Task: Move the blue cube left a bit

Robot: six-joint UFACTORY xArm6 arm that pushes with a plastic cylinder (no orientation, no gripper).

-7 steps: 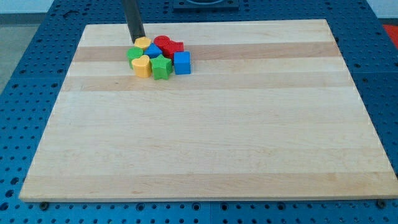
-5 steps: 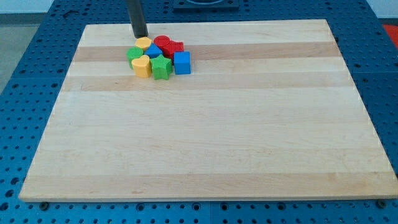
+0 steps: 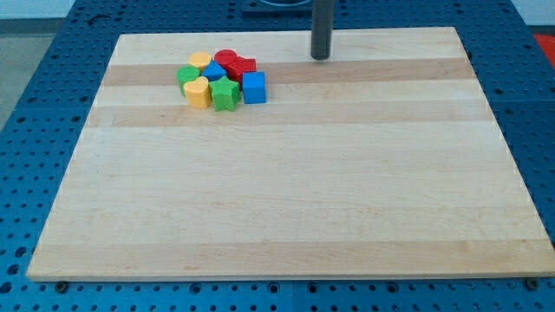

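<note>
At the far edge of the wooden board (image 3: 286,191), towards the view's top, my tip (image 3: 321,57) rests on the wood, and the rod above it runs out of the picture, so the arm that carries it is cut off from sight. There is no pincer on this rig, only the bare rod, so nothing is held or clamped. The tip stands well apart from every block, off to the right of the cluster and slightly farther back. The blocks sit packed together in the far left part of the board, touching one another. The blue cube (image 3: 253,87) is on the cluster's right side, with its right face bare towards the open wood. Just left of it is the green star (image 3: 225,94), and left of that the yellow heart-like block (image 3: 199,91). Behind the cube are the red star (image 3: 245,67) and the red cylinder (image 3: 226,61). A second blue block (image 3: 214,71) is wedged in the middle and mostly hidden, so its shape is hard to tell. A green block (image 3: 186,76) and a yellow cylinder (image 3: 199,61) fill the cluster's left and far-left side. The board lies on a blue perforated table (image 3: 35,104).
</note>
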